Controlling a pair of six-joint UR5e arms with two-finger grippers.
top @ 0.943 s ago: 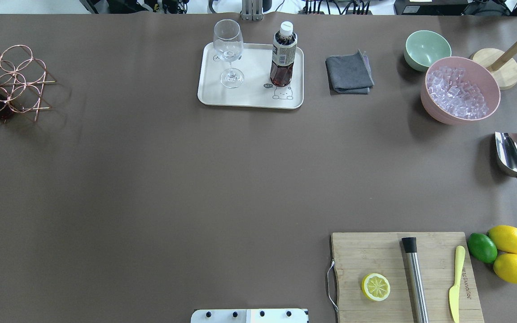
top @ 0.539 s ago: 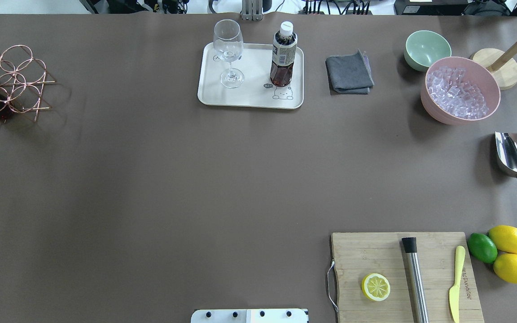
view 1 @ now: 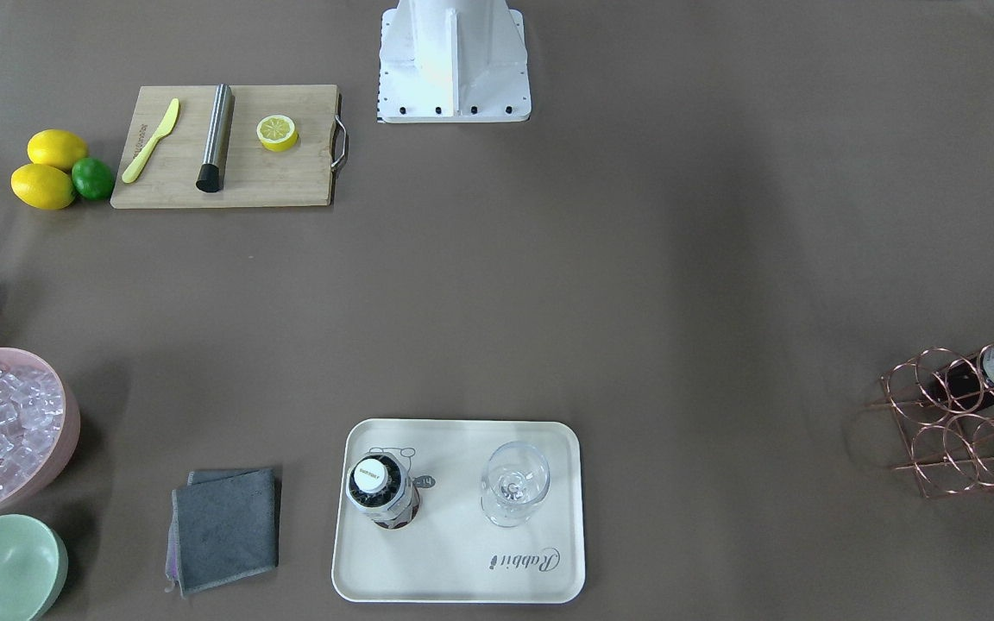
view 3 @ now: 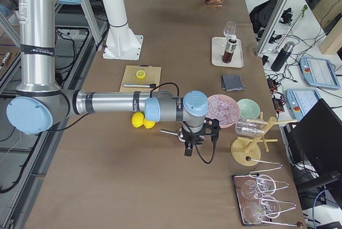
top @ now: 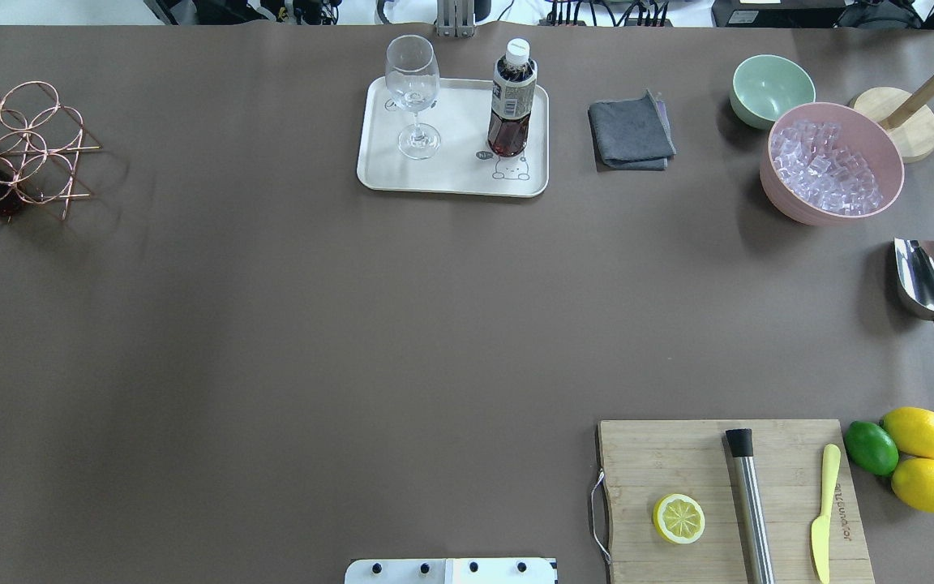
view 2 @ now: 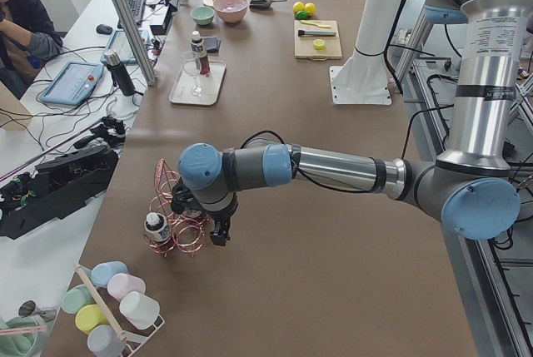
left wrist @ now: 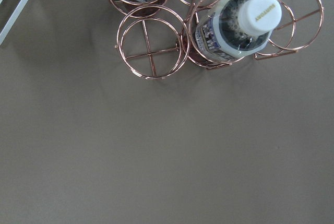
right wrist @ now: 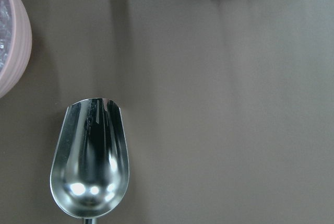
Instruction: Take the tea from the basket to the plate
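Left gripper [view 2: 221,230] is hanging just beside the basket [view 2: 176,222], and the right gripper [view 3: 188,146] is hovering over the steel scoop [right wrist: 90,161]; whether either one's fingers are spread or pressed together cannot be told from these side views. One tea [top: 512,101] is standing upright on the plate [top: 451,177] beside a wine glass [top: 413,93], while two other bottles [left wrist: 237,28] are sitting in the basket's ring cells.

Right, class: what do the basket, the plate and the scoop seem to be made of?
The basket: thin metal wire, shiny rose-gold finish, glinting rings.
The plate: likely plastic or melamine, matte cream with printed drawing.
The scoop: polished steel, probably; mirror-like reflections in its bowl.
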